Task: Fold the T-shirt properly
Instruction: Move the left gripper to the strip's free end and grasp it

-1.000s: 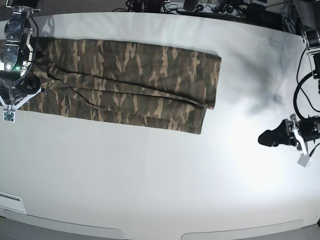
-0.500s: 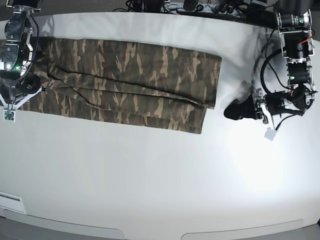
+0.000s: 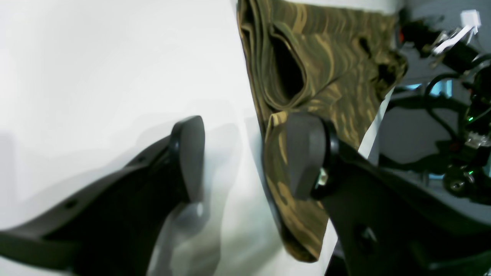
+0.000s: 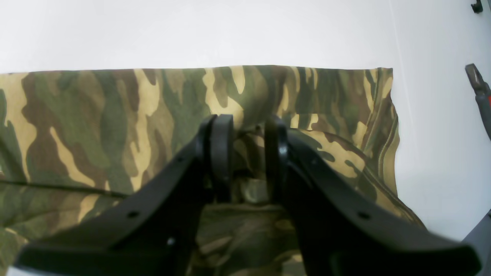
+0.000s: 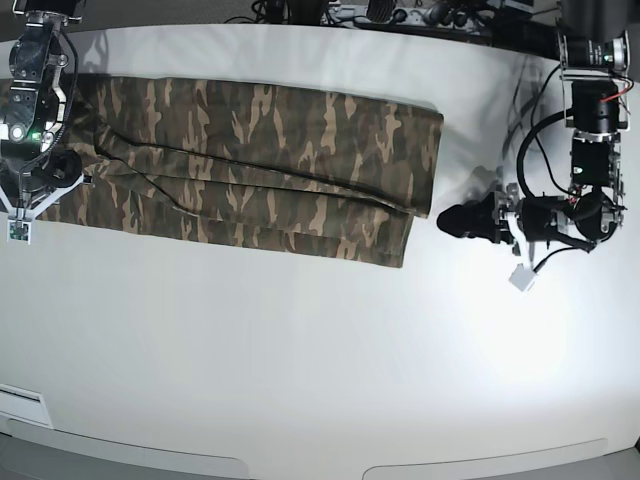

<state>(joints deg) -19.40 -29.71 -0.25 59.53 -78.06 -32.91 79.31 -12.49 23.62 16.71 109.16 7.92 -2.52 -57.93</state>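
Note:
The camouflage T-shirt (image 5: 260,160) lies folded into a long strip across the far half of the white table (image 5: 300,350). My right gripper (image 5: 45,172) is at the strip's left end. In the right wrist view it (image 4: 249,153) is part open over a bunched fold of the T-shirt (image 4: 96,115). My left gripper (image 5: 455,220) is low over the table just beyond the strip's right end. In the left wrist view it (image 3: 245,157) is open, one finger (image 3: 303,153) over the layered edge of the T-shirt (image 3: 330,65), the other over bare table.
Cables and equipment run along the table's far edge (image 5: 400,15). A small white tag (image 5: 522,277) hangs from the left arm, and another (image 5: 18,232) from the right arm. The table's rounded front edge (image 5: 300,470) is at the bottom.
My left arm has swung in from the table's right edge to the strip's right end. The right arm and the T-shirt have not moved.

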